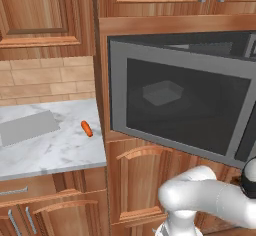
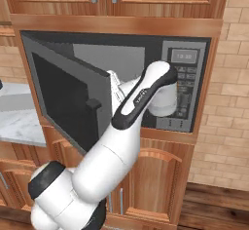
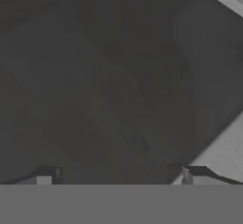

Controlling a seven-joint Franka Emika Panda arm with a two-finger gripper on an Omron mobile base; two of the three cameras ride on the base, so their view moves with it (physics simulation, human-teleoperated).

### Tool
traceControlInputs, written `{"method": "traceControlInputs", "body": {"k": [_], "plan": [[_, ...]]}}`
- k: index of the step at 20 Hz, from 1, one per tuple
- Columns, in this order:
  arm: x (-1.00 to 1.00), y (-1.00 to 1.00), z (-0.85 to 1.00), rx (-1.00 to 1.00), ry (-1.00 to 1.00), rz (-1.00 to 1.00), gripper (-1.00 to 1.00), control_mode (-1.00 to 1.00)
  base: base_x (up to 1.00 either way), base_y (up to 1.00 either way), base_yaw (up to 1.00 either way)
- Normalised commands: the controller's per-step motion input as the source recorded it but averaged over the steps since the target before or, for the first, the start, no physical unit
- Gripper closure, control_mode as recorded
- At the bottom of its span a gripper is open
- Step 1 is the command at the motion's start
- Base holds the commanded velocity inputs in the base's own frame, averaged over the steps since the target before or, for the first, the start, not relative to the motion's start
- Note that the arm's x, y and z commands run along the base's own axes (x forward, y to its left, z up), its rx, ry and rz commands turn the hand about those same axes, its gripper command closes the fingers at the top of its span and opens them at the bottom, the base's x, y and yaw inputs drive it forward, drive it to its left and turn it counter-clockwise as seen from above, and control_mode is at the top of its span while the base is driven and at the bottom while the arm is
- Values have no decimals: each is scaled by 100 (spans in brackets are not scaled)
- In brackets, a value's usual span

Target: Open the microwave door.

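The microwave (image 2: 146, 44) is a grey box built in between wooden cabinets, with a dark keypad panel (image 2: 185, 87) on its right. Hinged at the left, the microwave door (image 1: 185, 105) stands swung partway out into the room, and its free edge (image 2: 104, 112) is well clear of the frame. A black handle (image 1: 248, 142) runs down that edge. My arm (image 2: 141, 97) reaches into the gap behind the free edge. My gripper (image 3: 116, 178) is open, its fingertips (image 3: 45, 178) wide apart with nothing between them, facing a dark tinted surface.
A marble counter (image 1: 55, 150) lies to the left with a small orange thing (image 1: 87, 128) and a grey board (image 1: 27, 127) on it. Wooden cabinet doors (image 1: 142, 180) sit below and above the microwave. A brick wall (image 2: 233, 78) stands at the right.
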Motion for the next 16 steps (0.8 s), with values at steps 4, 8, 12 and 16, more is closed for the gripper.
{"method": "traceControlInputs", "body": {"k": [4, 8, 12, 16], "plan": [[-100, 94, 55, 24, -23, -12, -100, -100, 0, 0, 0], [-100, 72, 47, 38, -28, -32, -100, -100, 0, 0, 0], [-100, 76, 34, 35, -33, -33, -100, -100, 0, 0, 0], [-98, 98, 15, 22, -31, -31, -100, -100, 0, 0, 0]]}}
